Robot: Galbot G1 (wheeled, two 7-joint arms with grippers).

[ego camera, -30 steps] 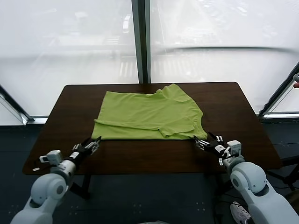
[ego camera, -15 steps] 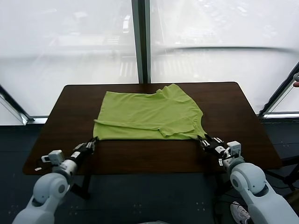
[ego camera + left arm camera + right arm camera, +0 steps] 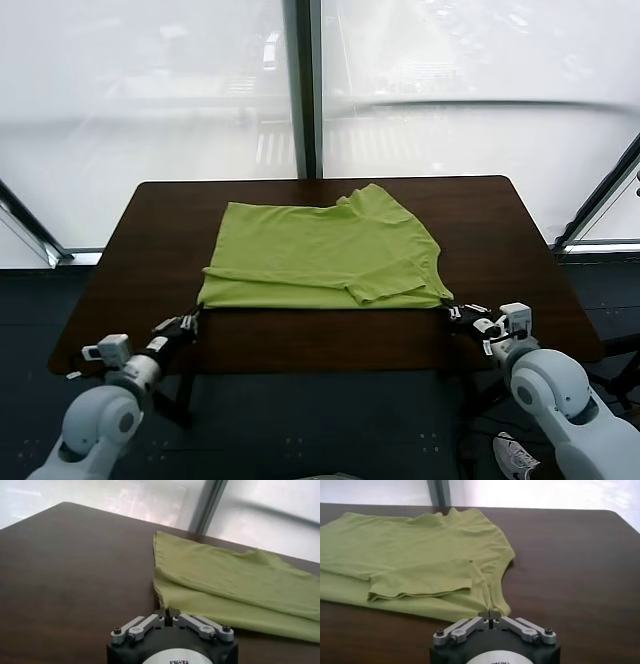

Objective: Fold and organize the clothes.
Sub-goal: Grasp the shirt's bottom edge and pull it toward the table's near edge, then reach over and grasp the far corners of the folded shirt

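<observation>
bare table round shirt, no obstacles

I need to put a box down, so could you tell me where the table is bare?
The table is bare on both sides of the T-shirt and behind it. The near edge is crowded: left tool and right tool grip its corners.

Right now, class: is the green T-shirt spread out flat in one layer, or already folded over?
Folded over. The lime-green T-shirt lies doubled on the table, a sleeve lapped on top, layered edges showing along its near side.
</observation>
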